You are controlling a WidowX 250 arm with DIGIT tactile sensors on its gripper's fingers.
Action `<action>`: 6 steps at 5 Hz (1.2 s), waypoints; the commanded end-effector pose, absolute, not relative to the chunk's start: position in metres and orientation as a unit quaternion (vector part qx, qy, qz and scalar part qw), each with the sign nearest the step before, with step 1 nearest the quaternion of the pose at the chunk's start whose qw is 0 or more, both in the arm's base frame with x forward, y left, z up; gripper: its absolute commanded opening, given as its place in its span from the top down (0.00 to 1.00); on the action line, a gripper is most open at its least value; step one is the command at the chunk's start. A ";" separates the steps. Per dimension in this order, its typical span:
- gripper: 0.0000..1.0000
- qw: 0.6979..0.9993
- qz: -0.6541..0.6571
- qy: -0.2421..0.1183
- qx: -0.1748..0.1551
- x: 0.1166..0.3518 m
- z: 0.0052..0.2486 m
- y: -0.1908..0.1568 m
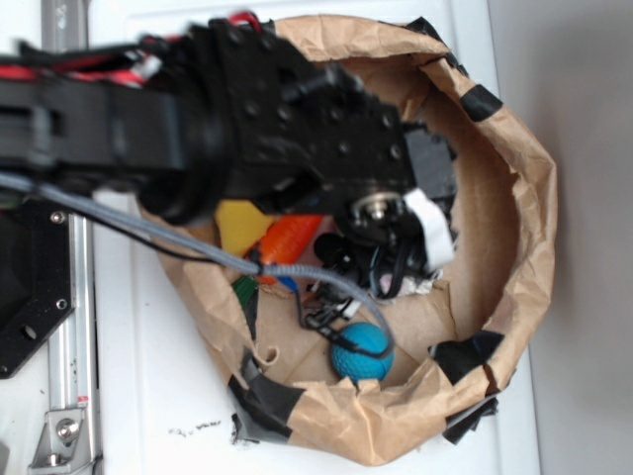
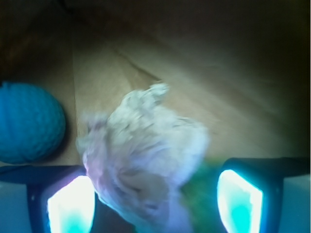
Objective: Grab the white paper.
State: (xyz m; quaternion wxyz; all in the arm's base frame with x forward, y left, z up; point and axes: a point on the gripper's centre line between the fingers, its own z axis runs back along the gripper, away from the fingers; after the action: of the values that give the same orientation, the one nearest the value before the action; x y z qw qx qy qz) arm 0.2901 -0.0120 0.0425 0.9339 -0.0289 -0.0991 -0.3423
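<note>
The white paper (image 2: 146,145), a wrinkly roundish wad, fills the middle of the wrist view and lies on the brown bag floor. My gripper (image 2: 154,196) is open around it. The wad's left side is close to the left finger pad (image 2: 70,204), while a gap showing something green (image 2: 204,187) separates it from the right pad (image 2: 238,199). In the exterior view the black arm reaches down into the brown paper bag (image 1: 524,198), with the gripper (image 1: 381,262) low inside, and the arm covers nearly all of the paper.
A blue ball (image 2: 29,124) sits just left of the wad and shows near the bag's front wall (image 1: 364,351). Orange (image 1: 290,239), yellow (image 1: 242,223) and green (image 1: 244,289) toys lie at the bag's left. The bag walls ring the gripper closely.
</note>
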 end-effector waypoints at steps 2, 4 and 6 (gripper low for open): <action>1.00 0.953 -0.261 -0.151 -0.027 0.295 0.083 -0.023; 0.00 0.959 -0.220 -0.173 -0.033 0.299 0.115 -0.024; 0.00 0.961 -0.236 -0.140 -0.020 0.299 0.088 -0.028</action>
State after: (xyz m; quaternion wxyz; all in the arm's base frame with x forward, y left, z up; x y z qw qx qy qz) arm 0.2941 -0.0152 0.0738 0.9668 -0.0248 -0.1174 -0.2257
